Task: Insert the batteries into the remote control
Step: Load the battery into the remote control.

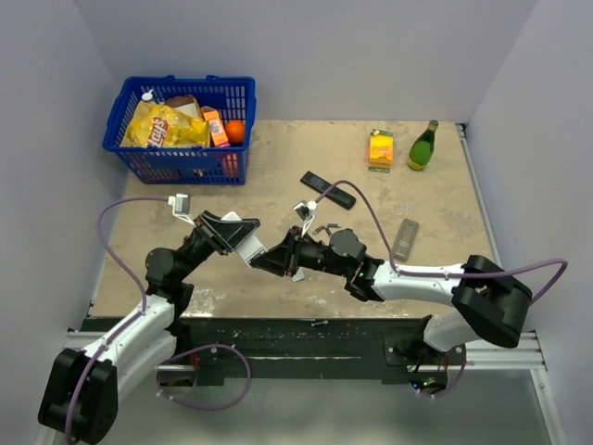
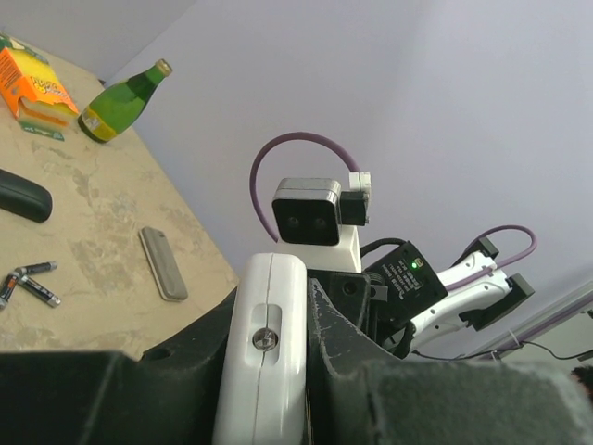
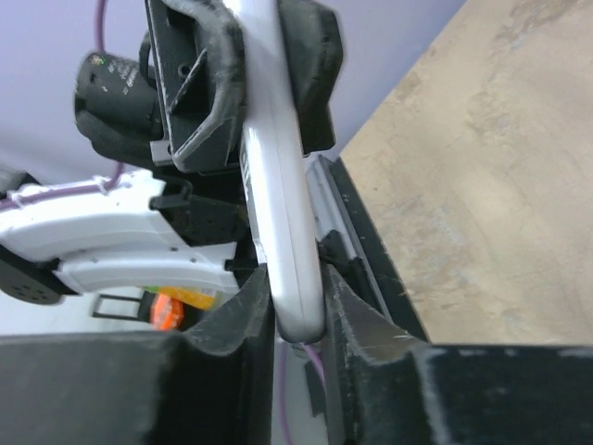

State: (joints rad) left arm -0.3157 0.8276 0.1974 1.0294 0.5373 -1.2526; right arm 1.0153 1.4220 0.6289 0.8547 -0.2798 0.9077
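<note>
Holding the white remote (image 2: 264, 357) aloft over the table's near edge, the left gripper (image 1: 237, 235) is clamped tight on it, while the right gripper (image 3: 296, 313) pinches its free end. Loading seems barely begun: the batteries (image 2: 26, 283) lie loose mid-table, none visibly inserted.

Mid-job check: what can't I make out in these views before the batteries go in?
- white remote: whether its battery bay is open. The fingers of the grippers cover it in both wrist views, and it is too small in the top view.
- batteries: their count. They are cut by the left wrist view's edge and tiny from above.
- right gripper: whether it truly clamps the remote. The contact is hidden in its own view.
</note>
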